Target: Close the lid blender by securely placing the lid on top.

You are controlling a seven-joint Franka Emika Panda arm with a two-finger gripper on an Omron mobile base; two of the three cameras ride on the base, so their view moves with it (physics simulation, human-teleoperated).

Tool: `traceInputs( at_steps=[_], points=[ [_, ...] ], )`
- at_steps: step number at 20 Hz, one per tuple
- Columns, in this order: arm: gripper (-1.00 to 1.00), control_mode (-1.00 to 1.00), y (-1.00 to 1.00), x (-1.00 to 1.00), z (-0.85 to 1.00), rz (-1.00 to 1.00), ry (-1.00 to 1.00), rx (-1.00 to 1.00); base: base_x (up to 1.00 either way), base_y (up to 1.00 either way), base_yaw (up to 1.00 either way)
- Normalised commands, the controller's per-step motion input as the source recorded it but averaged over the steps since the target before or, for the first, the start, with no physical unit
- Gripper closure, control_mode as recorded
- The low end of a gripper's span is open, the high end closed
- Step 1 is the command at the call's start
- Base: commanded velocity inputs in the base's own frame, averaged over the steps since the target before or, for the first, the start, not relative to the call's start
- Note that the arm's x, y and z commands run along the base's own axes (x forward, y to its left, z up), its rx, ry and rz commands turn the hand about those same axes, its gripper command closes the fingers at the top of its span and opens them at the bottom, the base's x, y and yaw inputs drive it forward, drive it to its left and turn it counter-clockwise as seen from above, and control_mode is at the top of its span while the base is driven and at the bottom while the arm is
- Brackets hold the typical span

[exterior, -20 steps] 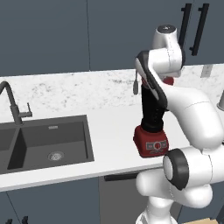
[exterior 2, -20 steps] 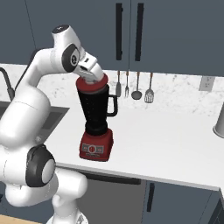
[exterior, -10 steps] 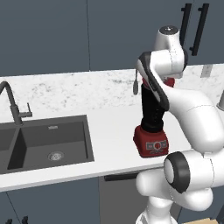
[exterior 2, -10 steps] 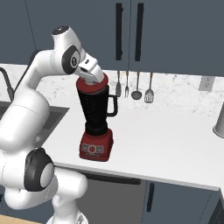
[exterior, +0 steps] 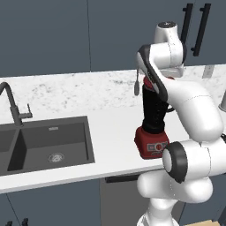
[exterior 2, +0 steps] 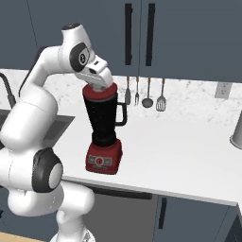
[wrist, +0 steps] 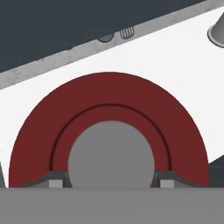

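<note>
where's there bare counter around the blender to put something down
The widest bare patch of counter lies between the blender and the grey cone-shaped thing near the right edge. A narrower bare strip runs between the sink and the blender. It is also bare right behind the jar, where utensils hang on the wall.

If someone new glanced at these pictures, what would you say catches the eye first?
Most striking is the blender, a black jar on a red base on the white counter, with the gripper shut on the grey knob of its red lid at the jar's top. To its left lies a dark sink.
</note>
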Motion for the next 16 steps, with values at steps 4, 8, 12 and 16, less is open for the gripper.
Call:
traceInputs(
  at_steps=[4,8,12,16],
  points=[
    [1.00,-1.00,0.05,-0.18,-0.22,0.00,0.00,0.05,0.00,0.00,0.00],
    [1.00,-1.00,0.03,-0.24,-0.36,0.00,0.00,0.11,0.00,0.00,0.00],
    [1.00,-1.00,0.00,-0.17,-0.36,0.00,-0.01,0.09,0.00,0.00,0.00],
    [1.00,-1.00,0.03,0.00,-0.17,0.00,-0.05,0.01,0.00,0.00,0.00]
  ],
)
